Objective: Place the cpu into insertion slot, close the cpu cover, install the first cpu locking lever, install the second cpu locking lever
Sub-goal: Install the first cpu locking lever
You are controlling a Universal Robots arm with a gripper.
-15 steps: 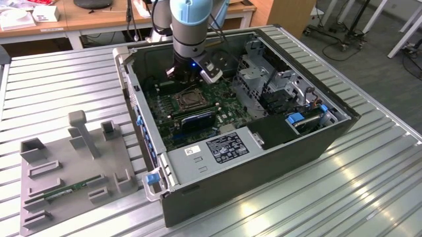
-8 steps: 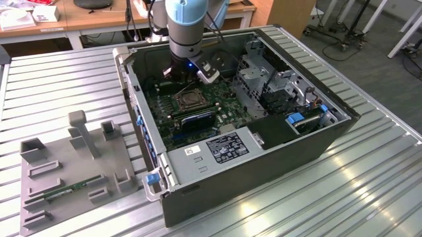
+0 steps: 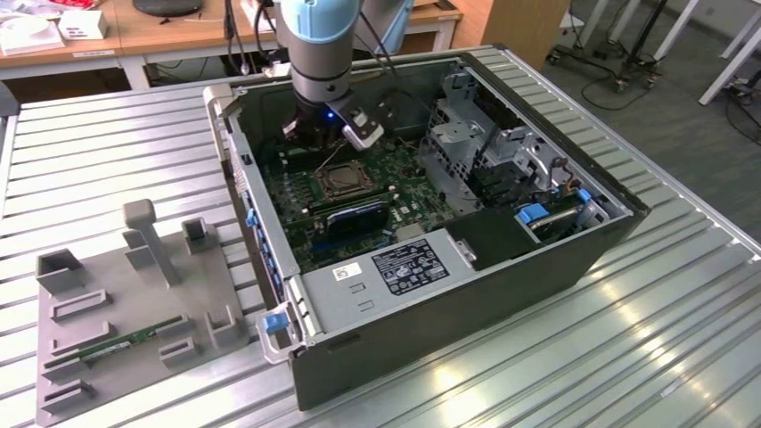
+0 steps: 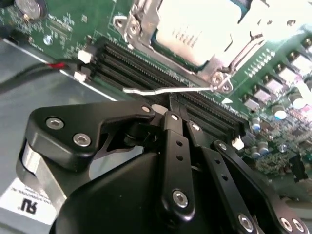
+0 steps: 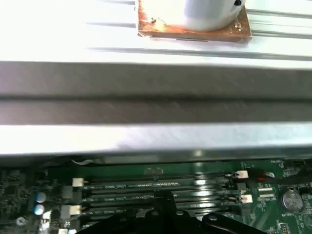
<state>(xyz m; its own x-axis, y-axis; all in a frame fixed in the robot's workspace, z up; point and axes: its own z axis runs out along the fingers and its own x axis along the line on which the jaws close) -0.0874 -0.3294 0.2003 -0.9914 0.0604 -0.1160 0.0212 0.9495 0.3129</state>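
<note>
The cpu (image 4: 195, 34) lay flat in the insertion slot (image 3: 319, 178), its pale metal top facing up out of the open computer case (image 3: 476, 294). It is square, so we found no long axis; its edges ran parallel to the memory slots (image 4: 146, 73) beside it. The cpu cover (image 4: 141, 27) was down around it, which we judged was what kept the chip seated. A thin locking lever (image 4: 165, 89) stuck out from the socket's corner, its long axis slanting across the memory slots. It was not latched. The gripper (image 4: 171, 108) hung just beside that lever, its fingers pressed together with nothing pinched between them, likely placed to push the wire. In the exterior view the cpu sat at about five o'clock from the gripper, and a grey fixture tray (image 3: 71, 357) lay at eight o'clock from the case.
</note>
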